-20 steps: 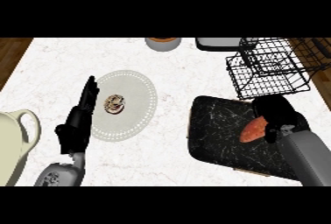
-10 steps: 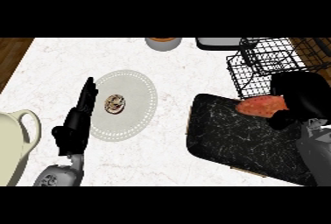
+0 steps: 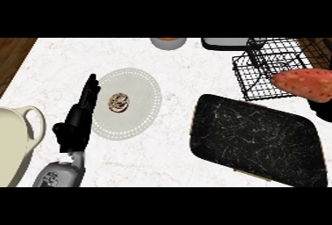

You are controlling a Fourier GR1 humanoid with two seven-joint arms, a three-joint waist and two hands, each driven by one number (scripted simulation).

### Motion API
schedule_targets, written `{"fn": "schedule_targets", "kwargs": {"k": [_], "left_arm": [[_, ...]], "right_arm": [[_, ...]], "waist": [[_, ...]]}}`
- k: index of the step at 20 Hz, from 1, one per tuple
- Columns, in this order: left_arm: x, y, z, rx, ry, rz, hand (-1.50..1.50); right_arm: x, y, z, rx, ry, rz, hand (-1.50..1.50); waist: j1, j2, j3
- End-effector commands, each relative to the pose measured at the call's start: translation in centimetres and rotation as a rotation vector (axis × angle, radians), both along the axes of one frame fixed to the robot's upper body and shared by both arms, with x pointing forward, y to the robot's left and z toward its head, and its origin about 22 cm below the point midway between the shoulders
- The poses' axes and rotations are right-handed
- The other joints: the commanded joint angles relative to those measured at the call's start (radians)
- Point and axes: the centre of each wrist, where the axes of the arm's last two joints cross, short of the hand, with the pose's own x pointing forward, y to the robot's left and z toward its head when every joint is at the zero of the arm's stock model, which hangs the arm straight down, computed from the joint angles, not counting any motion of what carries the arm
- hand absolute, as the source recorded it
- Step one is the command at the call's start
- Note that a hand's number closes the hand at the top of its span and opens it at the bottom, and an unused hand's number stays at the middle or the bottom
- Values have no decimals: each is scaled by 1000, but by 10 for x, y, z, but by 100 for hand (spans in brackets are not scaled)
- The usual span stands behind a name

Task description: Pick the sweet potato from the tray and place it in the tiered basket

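now sweet potato (image 3: 304, 83) beside tiered basket (image 3: 266, 66)

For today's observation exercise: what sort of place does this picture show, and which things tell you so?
Most likely a kitchen counter: a white marbled worktop carries a black wire tiered basket, a dark speckled rectangular tray, a cream ceramic jug and a round white plate.

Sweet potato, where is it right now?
In the head view the sweet potato is at the far right, lifted off the dark tray, in front of the black wire tiered basket, with the right hand just beneath it at the picture's edge.
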Motion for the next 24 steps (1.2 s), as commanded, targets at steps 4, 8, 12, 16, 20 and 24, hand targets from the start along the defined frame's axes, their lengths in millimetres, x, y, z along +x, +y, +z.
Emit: {"fn": "schedule_targets", "kwargs": {"k": [4, 8, 12, 16, 20, 24], "left_arm": [[-1, -14, 12, 5, -10, -12, 0], [9, -19, -12, 11, -4, -16, 0], [10, -18, 9, 5, -22, -28, 0], [1, -5, 12, 1, -20, -34, 0], [-1, 1, 10, -10, -5, -31, 0], [2, -1, -10, -6, -23, -33, 0]], "right_arm": [[3, -21, 32, 280, -50, 21, 150], [35, -10, 29, 212, -44, 5, 150], [70, -25, 24, 197, -61, -47, 150], [79, -57, 14, 141, -57, -72, 150], [106, -64, 5, 115, -84, -79, 150], [126, -68, -20, 56, -62, -97, 150]], "waist": [[6, 1, 2], [12, 6, 1], [21, 9, 2], [21, 7, 2], [27, 9, 2], [26, 11, 1]]}}
